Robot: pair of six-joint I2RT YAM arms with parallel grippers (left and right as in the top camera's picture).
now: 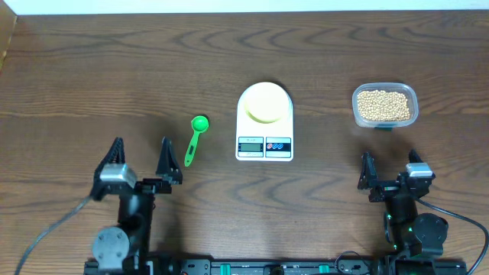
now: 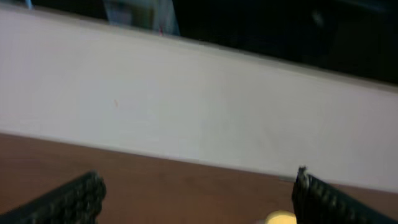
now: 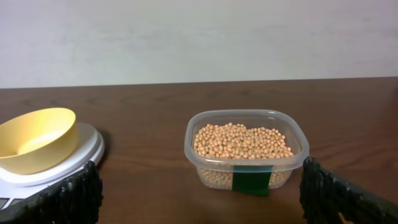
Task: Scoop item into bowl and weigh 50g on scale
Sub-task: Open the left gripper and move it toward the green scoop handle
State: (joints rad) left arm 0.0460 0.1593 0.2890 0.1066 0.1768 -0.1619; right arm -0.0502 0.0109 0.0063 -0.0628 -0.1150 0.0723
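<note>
You see the scale (image 1: pixel 264 147) mid-counter (image 1: pixel 92 76), the yellow bowl (image 1: pixel 265 103) on its platform. A green spoon (image 1: pixel 194 139) lies at its 9 o'clock and a clear tub (image 1: pixel 355 107) of beans (image 1: pixel 383 105) at 3 o'clock. The left tool (image 1: pixel 141 143) at 7 o'clock and the right tool (image 1: pixel 390 156) at 5 o'clock gape empty.

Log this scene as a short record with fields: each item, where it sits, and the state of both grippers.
scale: mid-table, display end toward the robot
bowl: pale yellow, looks empty, on the scale
beans: in a clear tub, right of the scale
scoop: green, lying flat left of the scale, untouched
left gripper: open, empty, just left of the scoop handle
right gripper: open, empty, on the robot's side of the tub
</note>
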